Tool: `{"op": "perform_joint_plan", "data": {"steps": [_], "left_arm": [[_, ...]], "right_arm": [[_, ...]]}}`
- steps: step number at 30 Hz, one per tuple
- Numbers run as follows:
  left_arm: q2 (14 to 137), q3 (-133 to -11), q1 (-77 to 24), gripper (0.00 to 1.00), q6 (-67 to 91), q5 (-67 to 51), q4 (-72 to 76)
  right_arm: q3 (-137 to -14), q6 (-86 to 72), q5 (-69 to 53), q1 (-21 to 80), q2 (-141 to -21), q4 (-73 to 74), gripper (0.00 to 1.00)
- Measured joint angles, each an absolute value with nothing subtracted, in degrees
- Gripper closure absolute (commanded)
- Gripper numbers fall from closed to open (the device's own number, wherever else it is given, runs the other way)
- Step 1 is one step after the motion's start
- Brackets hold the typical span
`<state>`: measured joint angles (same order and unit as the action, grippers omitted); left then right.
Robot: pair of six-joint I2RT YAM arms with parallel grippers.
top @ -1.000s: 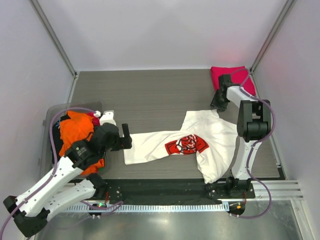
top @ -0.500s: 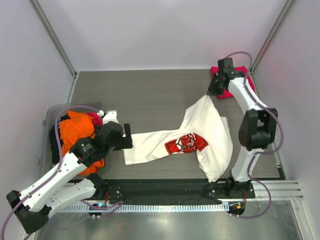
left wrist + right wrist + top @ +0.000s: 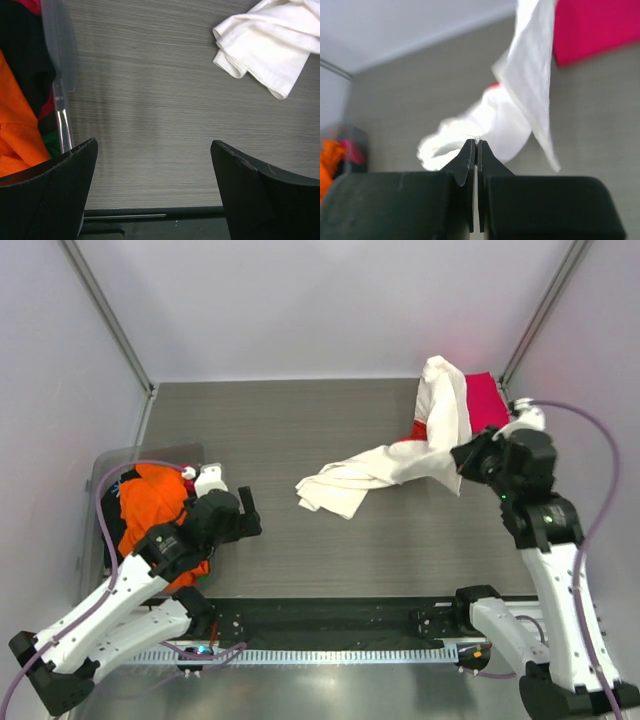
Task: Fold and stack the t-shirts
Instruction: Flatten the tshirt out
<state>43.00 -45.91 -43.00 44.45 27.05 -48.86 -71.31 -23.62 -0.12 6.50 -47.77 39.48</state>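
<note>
The white t-shirt [image 3: 385, 465] hangs bunched from my right gripper [image 3: 462, 458], which is shut on a pinch of its cloth [image 3: 478, 140]. One end trails on the table [image 3: 325, 492]; another flap rises at the back right [image 3: 445, 390]. A bit of its red panel [image 3: 413, 430] shows. The pink-red t-shirt [image 3: 487, 402] lies folded in the back right corner, partly behind the white one [image 3: 595, 30]. My left gripper [image 3: 250, 512] is open and empty [image 3: 155, 145] over bare table, left of the white shirt's end [image 3: 270, 45]. Orange [image 3: 150, 510] and dark [image 3: 25, 65] shirts lie at the left.
A clear plastic bin [image 3: 60, 50] at the left edge holds the orange and dark shirts. White walls enclose the table on three sides. A black rail [image 3: 330, 620] runs along the near edge.
My right arm has swung up, lifting the white shirt off the table and bunching it. The shirt's left end has moved away from my left gripper.
</note>
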Motion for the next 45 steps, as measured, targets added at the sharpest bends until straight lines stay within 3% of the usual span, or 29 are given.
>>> {"op": "perform_joint_plan", "data": {"steps": [6, 22, 25, 27, 28, 29, 30, 31, 32, 39, 45], "left_arm": [[49.8, -45.6, -43.0, 0.06, 46.1, 26.8, -44.6], [87.7, -50.2, -35.6, 0.15, 44.1, 12.7, -17.9], [94.7, -53.4, -35.1, 0.24, 43.0, 9.7, -14.3], [97.6, -55.3, -35.1, 0.41, 42.7, 8.5, -12.9], [98.5, -56.2, -35.1, 0.50, 42.5, 7.6, -12.0], [99.2, -56.9, -35.1, 0.72, 42.3, 7.0, -11.4], [99.8, -57.5, -35.1, 0.85, 42.5, 6.3, -10.7], [100.1, -57.9, -35.1, 0.96, 42.2, 6.0, -10.2], [100.4, -58.0, -35.1, 1.00, 42.0, 5.6, -9.8], [98.6, -58.5, -35.1, 1.00, 41.3, 2.9, -10.4], [85.7, -64.5, -38.9, 1.00, 36.9, 3.0, -18.0]], "right_arm": [[-54.3, -26.5, -1.3, 6.5, -54.1, 46.0, 0.99], [-62.3, -28.7, -4.8, 6.4, -50.2, 48.4, 0.99], [-62.3, -28.7, -5.2, 6.4, -50.2, 49.0, 0.99], [-62.3, -28.7, -5.2, 6.4, -50.2, 49.3, 0.99], [-62.3, -28.6, -5.2, 6.4, -50.2, 49.4, 0.99], [-62.3, -28.6, -5.2, 6.4, -50.2, 49.5, 0.99], [-62.3, -28.6, -5.3, 6.4, -50.2, 49.5, 0.99], [-62.3, -28.6, -5.3, 6.4, -50.2, 49.6, 0.99], [-62.3, -28.6, -5.3, 6.4, -50.2, 49.6, 0.99], [-62.5, -28.3, -5.0, 6.4, -51.9, 50.0, 0.99], [-68.3, -28.1, -3.1, 6.4, -56.2, 51.9, 0.99]]}}
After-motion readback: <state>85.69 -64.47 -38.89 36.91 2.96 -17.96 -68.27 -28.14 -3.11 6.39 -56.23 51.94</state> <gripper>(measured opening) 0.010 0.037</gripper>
